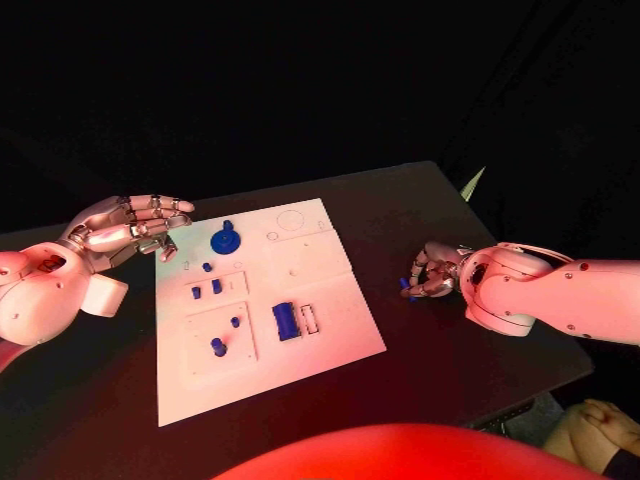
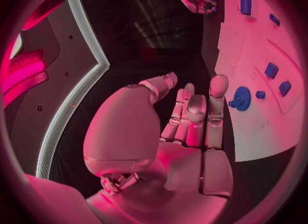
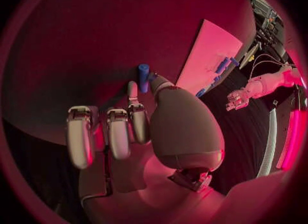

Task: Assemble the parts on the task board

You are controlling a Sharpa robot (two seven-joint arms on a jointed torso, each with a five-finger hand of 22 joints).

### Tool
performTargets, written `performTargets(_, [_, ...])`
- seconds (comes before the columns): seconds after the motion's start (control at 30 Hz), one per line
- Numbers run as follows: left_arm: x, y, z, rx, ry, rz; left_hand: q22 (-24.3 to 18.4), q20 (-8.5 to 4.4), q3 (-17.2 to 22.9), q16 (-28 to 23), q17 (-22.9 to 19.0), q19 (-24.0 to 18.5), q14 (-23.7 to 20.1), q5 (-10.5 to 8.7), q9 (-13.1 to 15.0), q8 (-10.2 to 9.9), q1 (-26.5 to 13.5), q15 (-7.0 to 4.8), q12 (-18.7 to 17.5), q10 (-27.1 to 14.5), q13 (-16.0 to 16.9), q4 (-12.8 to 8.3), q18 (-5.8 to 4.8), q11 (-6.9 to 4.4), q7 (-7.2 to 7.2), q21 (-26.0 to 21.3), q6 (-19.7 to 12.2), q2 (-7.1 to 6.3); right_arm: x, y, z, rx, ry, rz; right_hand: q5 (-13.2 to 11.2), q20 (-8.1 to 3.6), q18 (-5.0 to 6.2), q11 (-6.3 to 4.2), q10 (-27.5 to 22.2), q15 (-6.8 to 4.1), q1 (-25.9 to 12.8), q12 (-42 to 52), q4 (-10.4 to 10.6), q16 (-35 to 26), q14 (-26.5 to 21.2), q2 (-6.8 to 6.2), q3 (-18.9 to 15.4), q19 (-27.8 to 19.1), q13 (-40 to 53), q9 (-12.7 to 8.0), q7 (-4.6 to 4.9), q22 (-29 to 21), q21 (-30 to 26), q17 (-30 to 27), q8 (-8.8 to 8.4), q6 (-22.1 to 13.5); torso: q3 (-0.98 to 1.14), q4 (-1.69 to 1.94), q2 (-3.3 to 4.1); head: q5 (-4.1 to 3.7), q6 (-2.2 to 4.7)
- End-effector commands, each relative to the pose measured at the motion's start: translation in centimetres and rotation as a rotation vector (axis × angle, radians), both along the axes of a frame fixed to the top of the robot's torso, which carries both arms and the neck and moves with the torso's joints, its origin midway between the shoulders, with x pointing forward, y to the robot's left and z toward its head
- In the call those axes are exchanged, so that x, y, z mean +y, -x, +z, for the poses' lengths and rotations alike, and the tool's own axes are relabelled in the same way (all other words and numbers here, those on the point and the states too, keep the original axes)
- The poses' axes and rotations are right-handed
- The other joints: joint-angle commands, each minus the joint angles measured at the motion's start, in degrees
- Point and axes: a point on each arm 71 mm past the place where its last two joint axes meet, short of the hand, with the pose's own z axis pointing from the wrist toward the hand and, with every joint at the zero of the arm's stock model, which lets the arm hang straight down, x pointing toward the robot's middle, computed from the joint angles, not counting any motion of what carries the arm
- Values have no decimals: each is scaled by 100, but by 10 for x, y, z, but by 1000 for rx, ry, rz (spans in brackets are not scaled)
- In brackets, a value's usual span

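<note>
The white task board [image 1: 327,300] lies in the middle of the black table. On it are a round blue part [image 1: 225,239], a small peg [image 1: 208,267], two little blue blocks [image 1: 205,290], a larger blue block [image 1: 286,320] and a blue piece [image 1: 219,346]. My left hand [image 1: 126,230] hovers at the board's far left corner, fingers apart, holding nothing; its fingers [image 2: 195,111] reach toward the round blue part [image 2: 241,98]. My right hand [image 1: 433,272] is low over the table to the right of the board and pinches a small blue cylinder [image 3: 143,75] between thumb and finger.
The board has an empty narrow slot [image 1: 310,319] beside the larger block and a round outline [image 1: 291,218] near its far edge. Bare black table [image 1: 392,215] lies between the board and my right hand. The table's right edge [image 1: 551,345] runs under my right arm.
</note>
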Motion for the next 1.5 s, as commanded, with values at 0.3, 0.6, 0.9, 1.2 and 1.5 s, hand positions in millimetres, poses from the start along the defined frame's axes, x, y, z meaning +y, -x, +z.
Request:
performTargets(0.3, [-1,1,1,-4,11,-10,-1,-3,33,28,-8,-46,-46,24,-9,26,0,-2,44,-20,-12,21,52,-7,161,-23,-14,12,-1,1,-12,50,31,18,-61,-49,-4,-64,-13,-70,210,26,-94,1,527,62,263,501,855,-43,-21,1363,49,1187,-49,99,-4,-1,-2,29,-26])
performTargets(0.6, [0,1,1,-4,11,-10,-1,-3,33,28,-8,-46,-46,24,-9,26,0,-2,44,-20,-12,21,52,-7,161,-23,-14,12,3,2,-19,72,39,27,-5,-61,-8,-72,-17,-79,388,19,-280,8,530,31,630,506,856,-83,-27,1372,66,1204,-101,134,-2,-3,-3,28,-33])
performTargets(0.9, [0,2,1,-3,11,-11,0,-3,38,31,-6,-47,-44,24,-12,34,1,-2,47,-20,-17,22,53,-8,160,-22,-17,16,6,5,-18,43,35,19,390,-71,-14,-86,-1,-89,376,35,-466,14,534,-36,1127,515,872,-106,-40,1386,91,1220,-127,223,-7,-1,-5,41,-11])
performTargets(1.2, [-2,1,1,-3,12,-13,0,-3,38,31,-6,-47,-44,24,-12,34,1,-2,47,-20,-17,22,53,-8,160,-22,-17,16,5,2,6,-16,2,-14,532,-92,-29,-117,59,-115,191,103,-487,22,538,21,1398,535,920,-86,-76,1414,159,1236,-109,285,-16,2,-11,34,6])
performTargets(1.5, [-5,1,1,-4,13,-16,0,-3,38,31,-6,-47,-44,24,-12,34,1,-2,47,-20,-17,22,53,-8,160,-22,-17,16,7,-5,35,-55,-71,-57,613,-104,-34,-127,79,-126,36,121,-486,25,540,33,1516,542,934,-61,-86,1424,181,1242,-96,296,-18,1,-10,97,44])
